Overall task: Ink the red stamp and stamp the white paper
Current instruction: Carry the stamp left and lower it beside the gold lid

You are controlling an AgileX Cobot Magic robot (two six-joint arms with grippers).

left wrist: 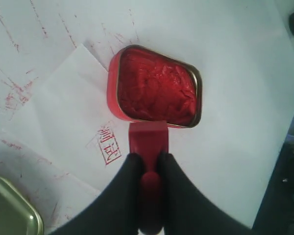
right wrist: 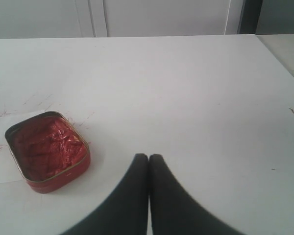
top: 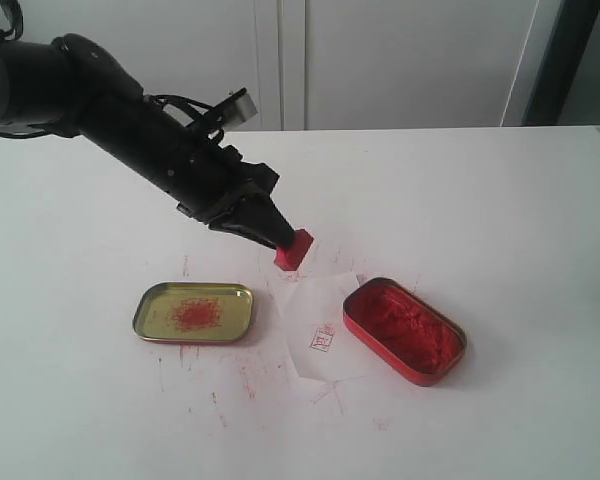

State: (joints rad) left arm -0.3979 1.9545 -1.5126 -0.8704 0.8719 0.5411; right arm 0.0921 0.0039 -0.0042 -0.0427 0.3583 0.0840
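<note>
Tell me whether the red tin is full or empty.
Full, and open: the red tin has no lid on it, and lumpy red paste fills it nearly to the rim.

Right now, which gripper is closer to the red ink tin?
The left. The left gripper holds the red stamp high over the table, to the left of the red ink tin. The right gripper is shut over the table, well off to the tin's side.
</note>
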